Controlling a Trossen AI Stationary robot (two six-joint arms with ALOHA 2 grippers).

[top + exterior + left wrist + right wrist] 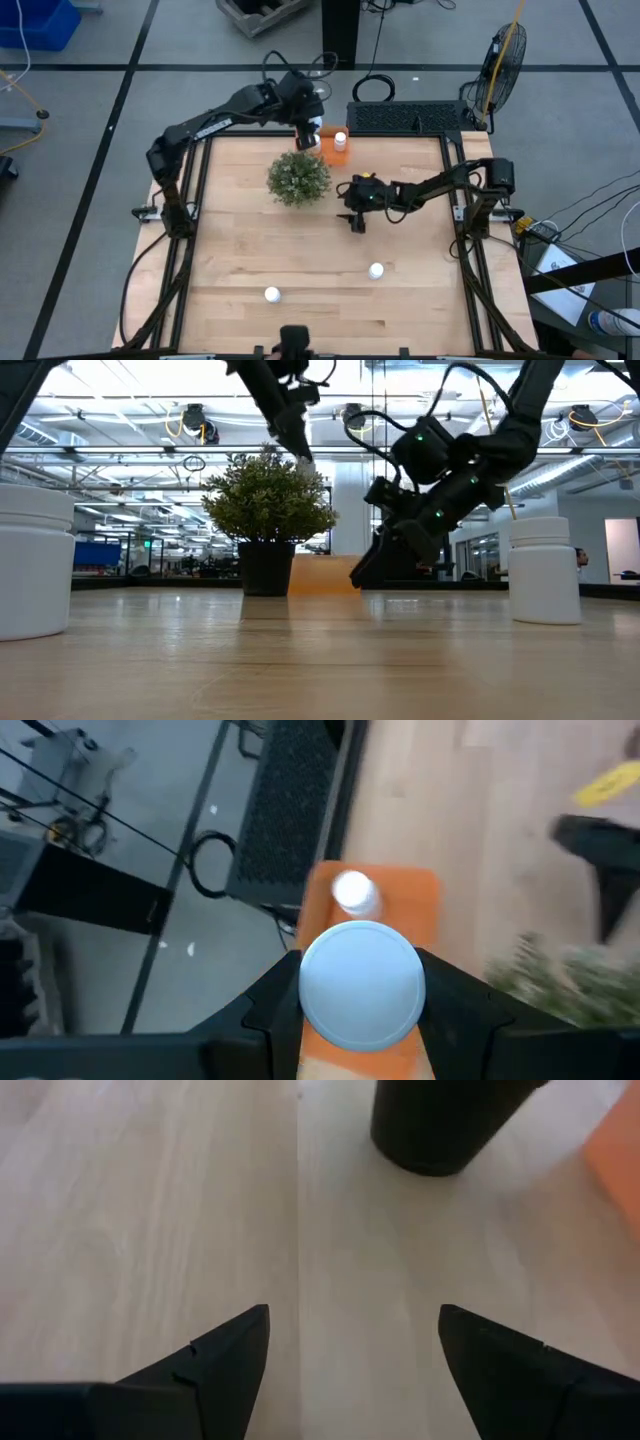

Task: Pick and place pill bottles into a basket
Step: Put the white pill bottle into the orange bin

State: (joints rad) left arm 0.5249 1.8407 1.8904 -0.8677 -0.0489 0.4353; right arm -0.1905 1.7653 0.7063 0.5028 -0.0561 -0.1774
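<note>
In the high view, two pill bottles are seen standing on the bench [240,260] near the lower edge, one [271,294] left of centre and one [376,270] to its right. Higher up, the plant [298,178] is placed at centre, with the orange basket [332,152] just beside it at the upper right; a bottle [340,141] is seen upright inside. The left gripper [308,130] is held over the basket's left end. The right gripper [357,222] is lowered to the bench right of the plant.

In the low view, a bottle [34,560] is seen large at the left edge and another [545,569] at the right; the plant [267,510] and basket [320,574] are set behind.

In the left wrist view, a white-capped bottle [361,984] is pinched between the fingers [268,1003] above the basket [410,905], in which another bottle [354,892] stands.

In the right wrist view, the fingers [230,1355] are spread over bare wood, nothing held; the plant's dark pot [445,1120] is seen at the top.
</note>
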